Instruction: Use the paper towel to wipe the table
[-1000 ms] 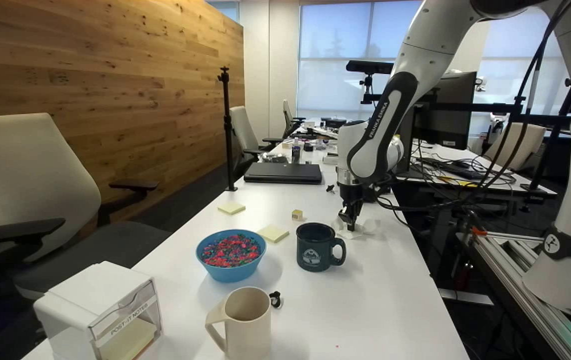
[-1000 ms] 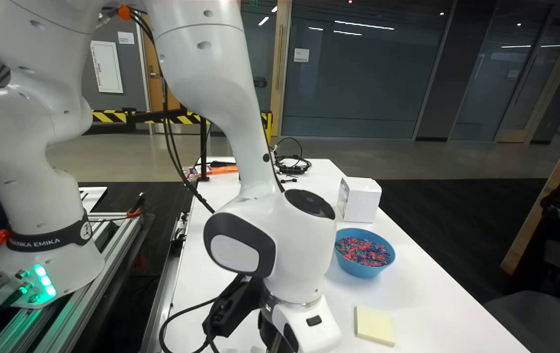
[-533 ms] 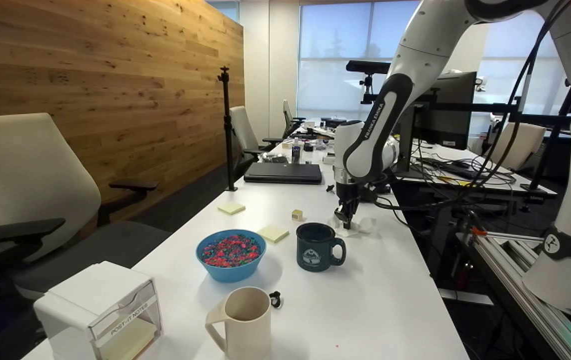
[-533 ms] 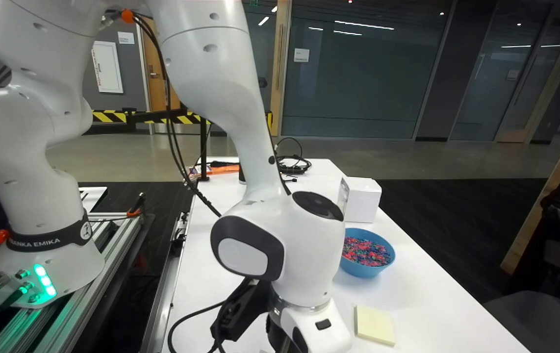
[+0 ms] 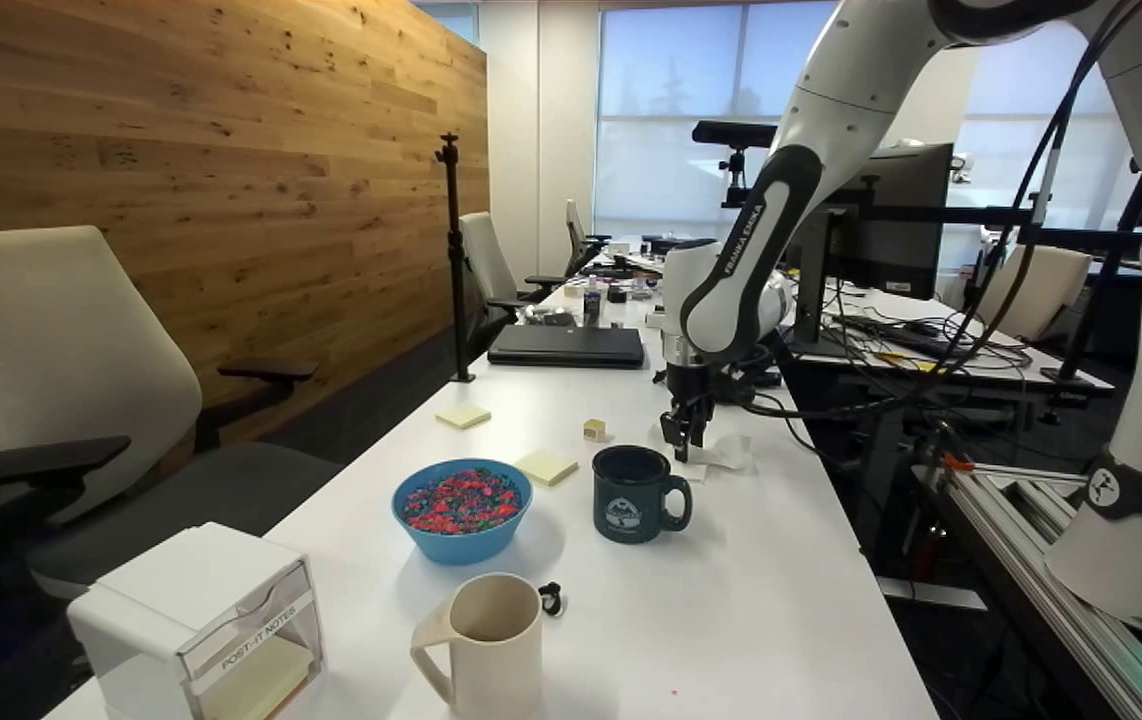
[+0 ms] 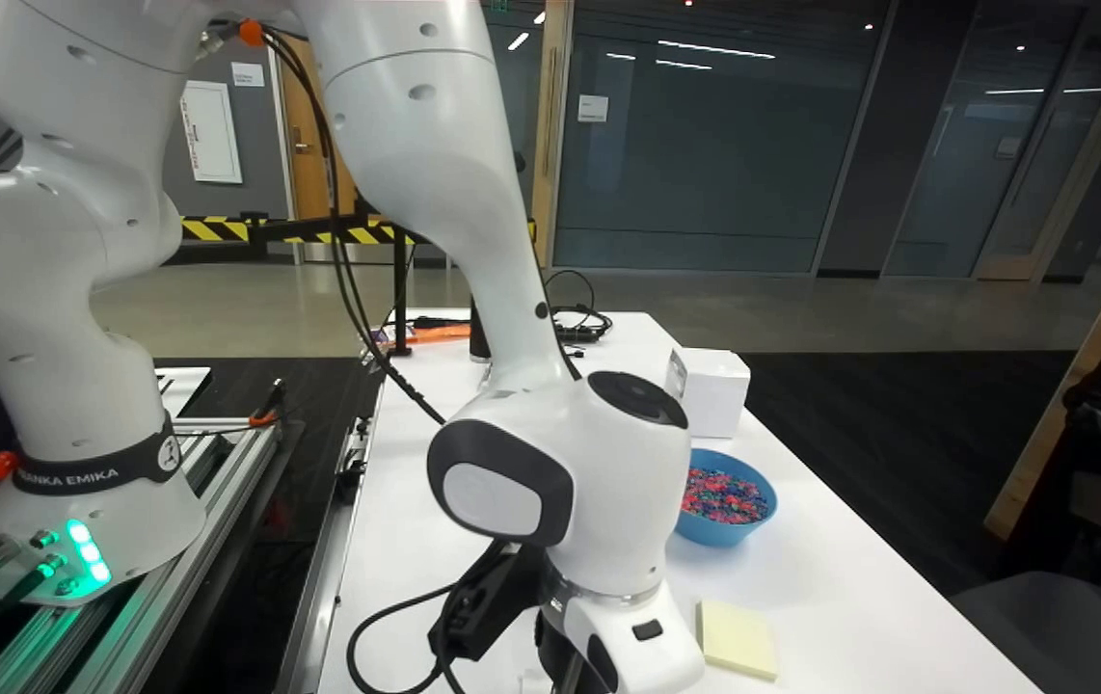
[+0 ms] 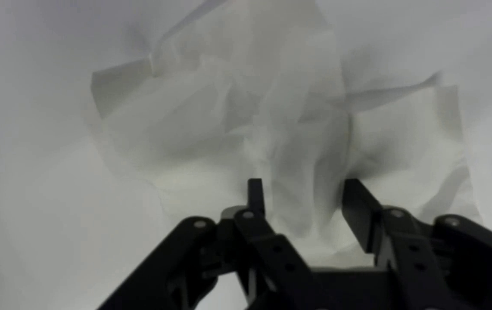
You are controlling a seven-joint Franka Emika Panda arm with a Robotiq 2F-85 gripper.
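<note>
Paper towel (image 7: 267, 129) clearest in wrist view

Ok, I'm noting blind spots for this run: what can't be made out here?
Paper towel: partly covered by the gripper in the wrist view; whether they touch is unclear.
Green mug: hidden in an exterior view, apparently by the arm.
Mug's emblem: details too small in an exterior view.
Post-it box: base partly cut off by the lower edge in an exterior view.
</note>
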